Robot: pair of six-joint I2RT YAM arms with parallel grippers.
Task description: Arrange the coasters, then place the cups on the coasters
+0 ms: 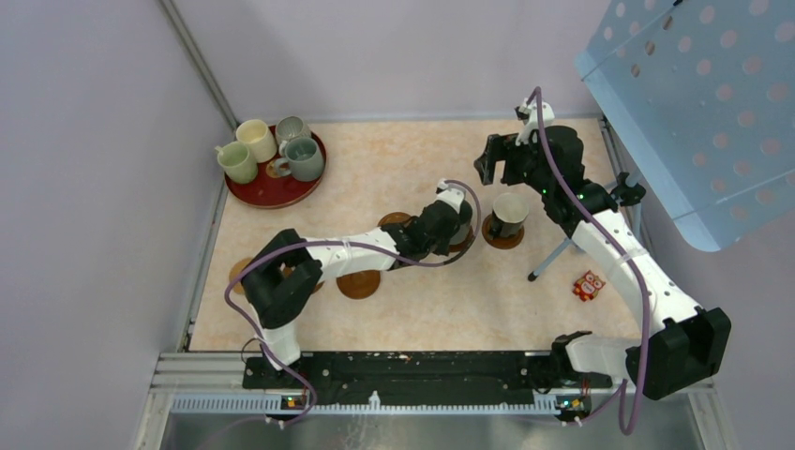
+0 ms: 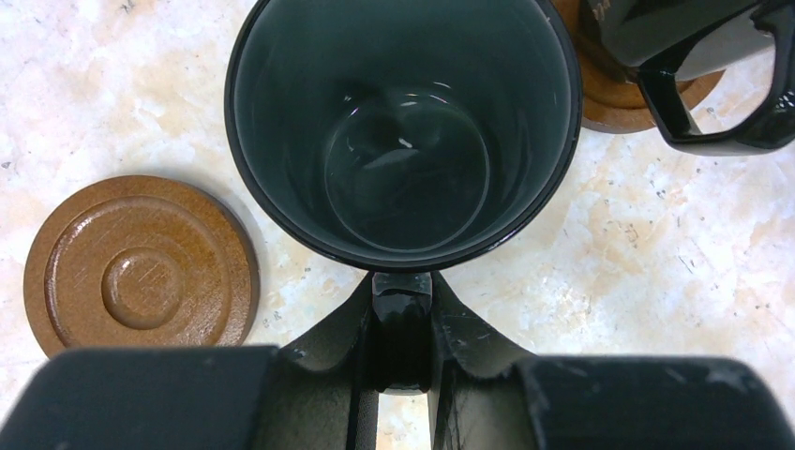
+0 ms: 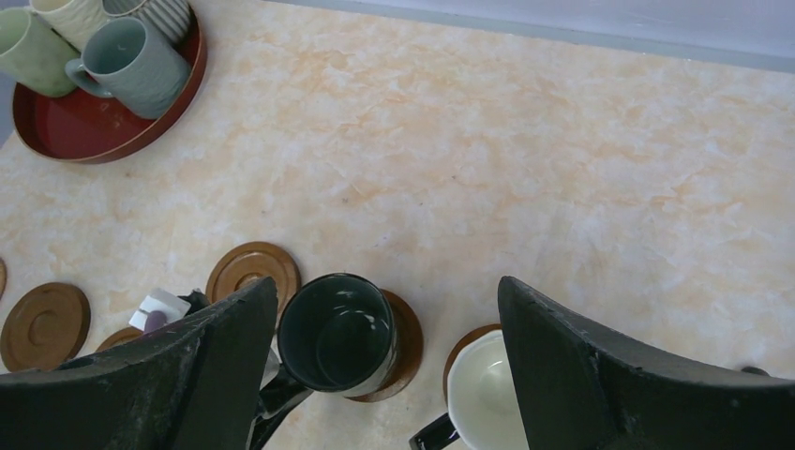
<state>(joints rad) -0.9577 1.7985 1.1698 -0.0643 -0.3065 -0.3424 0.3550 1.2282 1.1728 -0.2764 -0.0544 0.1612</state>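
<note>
Red tray [image 1: 278,190] far-left; sm red packet [image 1: 589,285] rt; blue perforated panel [image 1: 698,112].

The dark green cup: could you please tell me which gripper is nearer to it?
Left. The left gripper is shut on the handle of the dark green cup; the right gripper hangs open above and to its right, apart from it.

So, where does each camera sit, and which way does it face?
Top external: above and behind, looking down at the table; left arm and right arm show.
Left wrist: looks straight down into the dark green cup; left gripper clamps its handle.
Right wrist: raised, looks down and forward, reaching the red tray; open right gripper below.
Shared: both wrist views show that cup.
</note>
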